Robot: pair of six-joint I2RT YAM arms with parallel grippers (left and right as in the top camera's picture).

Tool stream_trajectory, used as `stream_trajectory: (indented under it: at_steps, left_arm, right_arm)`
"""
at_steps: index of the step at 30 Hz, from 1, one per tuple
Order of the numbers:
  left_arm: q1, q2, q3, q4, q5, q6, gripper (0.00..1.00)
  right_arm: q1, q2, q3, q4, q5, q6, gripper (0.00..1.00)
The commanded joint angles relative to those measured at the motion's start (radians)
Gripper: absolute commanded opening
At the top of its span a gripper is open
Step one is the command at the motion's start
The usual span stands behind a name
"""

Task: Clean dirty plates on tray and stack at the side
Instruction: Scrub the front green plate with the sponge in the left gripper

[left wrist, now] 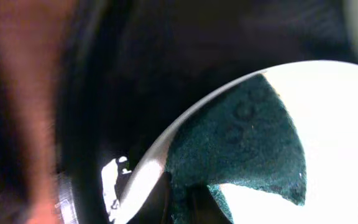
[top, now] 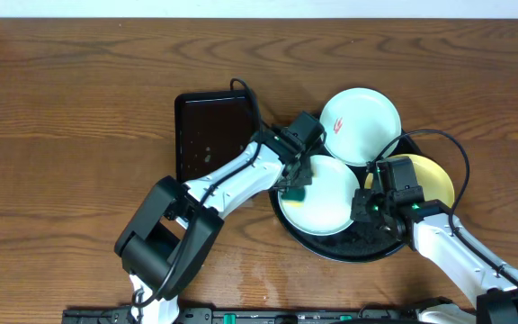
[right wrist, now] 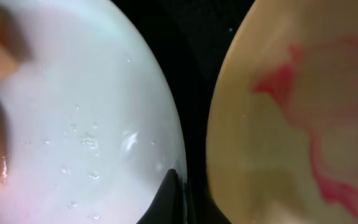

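Note:
A pale mint-white plate [top: 326,202] lies in the round black tray [top: 349,250]. My left gripper [top: 293,186] is shut on a teal sponge [top: 296,193] pressed on this plate's left part. The left wrist view shows the sponge [left wrist: 241,143] on the plate [left wrist: 334,124] by its rim, with the left gripper [left wrist: 188,200] at the bottom edge. My right gripper [top: 365,202] is shut on the plate's right rim. In the right wrist view the right gripper [right wrist: 180,196] pinches the wet plate [right wrist: 73,112]. Beside it lies the yellow plate [right wrist: 278,93], smeared red. Another mint-white plate [top: 360,124] with a red smear sits at the tray's far edge.
A smaller rectangular black tray [top: 212,135] stands left of the round tray, under my left arm. The yellow plate [top: 430,180] lies partly under my right arm. Bare wood tabletop [top: 70,135] stretches to the left and behind.

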Motion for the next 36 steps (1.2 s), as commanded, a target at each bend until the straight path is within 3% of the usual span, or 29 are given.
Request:
stream_trajectory:
  at_steps: [1,7,14,17,23,25,31,36]
  left_arm:
    - [-0.012,0.026,-0.009,0.093,0.08,0.005,0.08]
    - [-0.051,0.083,-0.009,0.163,0.286,-0.103,0.07]
    - [-0.069,0.123,-0.009,0.108,0.513,-0.102,0.07]
    - [-0.068,0.122,-0.009,0.025,0.623,-0.055,0.08]
    - [-0.068,0.122,-0.009,-0.106,0.637,0.024,0.07]
    - [-0.068,0.122,-0.009,-0.109,0.61,0.066,0.07]
    - [-0.037,0.121,-0.009,-0.109,0.188,0.029,0.07]
    - [0.019,0.106,-0.008,-0.112,-0.024,-0.003,0.07]
  right_arm:
    - [-0.001,0.005,0.003,-0.016,0.058,-0.02,0.01]
    - [-0.001,0.005,0.003,-0.016,0.058,-0.02,0.01]
    - [-0.001,0.005,0.003,-0.016,0.058,-0.02,0.01]
    - [-0.001,0.005,0.003,-0.016,0.058,-0.02,0.01]
    - [-0.001,0.005,0.003,-0.016,0.058,-0.02,0.01]
    - [-0.001,0.005,0.003,-0.016,0.058,-0.02,0.01]
    - [-0.001,0.005,0.003,-0.016,0.058,-0.02,0.01]
    - [-0.001,0.005,0.003,-0.016,0.058,-0.02,0.01]
